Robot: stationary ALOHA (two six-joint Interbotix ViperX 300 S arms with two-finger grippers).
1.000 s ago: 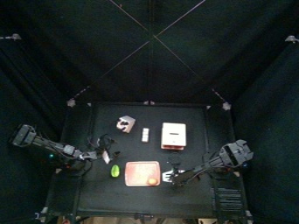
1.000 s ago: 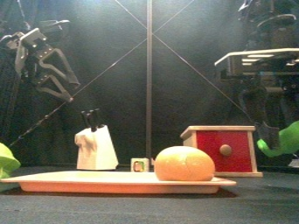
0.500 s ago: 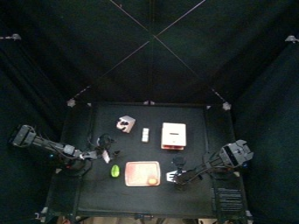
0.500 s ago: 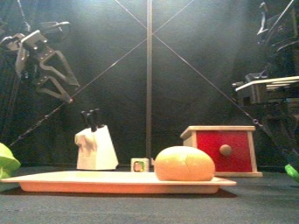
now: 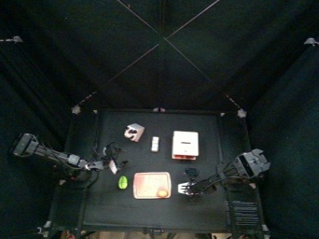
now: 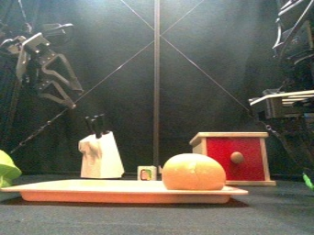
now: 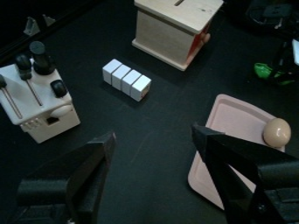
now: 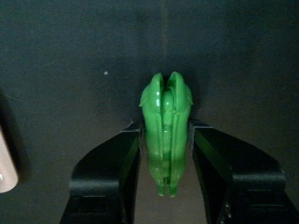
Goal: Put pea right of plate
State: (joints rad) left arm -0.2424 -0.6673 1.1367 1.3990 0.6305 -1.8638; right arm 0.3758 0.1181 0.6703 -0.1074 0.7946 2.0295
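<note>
The pea (image 8: 163, 131), a bright green pod, stands between the two jaws of my right gripper (image 8: 165, 140), which is shut on it. In the front view the pea (image 6: 308, 180) shows low at the far right edge, close to the table. The salmon-orange plate (image 5: 145, 182) lies at the table's front, and my right gripper (image 5: 189, 189) is just to its right. An orange ball (image 6: 196, 172) rests on the plate (image 6: 73, 191). My left gripper (image 7: 152, 140) hangs open and empty above the table, left of the plate.
A white box with a red front (image 6: 233, 156) stands behind the plate. A white knife block (image 6: 101, 154) and a small white block (image 6: 147, 172) are at the back left. Another green item (image 5: 122, 183) lies left of the plate.
My right gripper has come down with the pea, from well above the table to just over it, right of the plate. The left arm has not moved.
</note>
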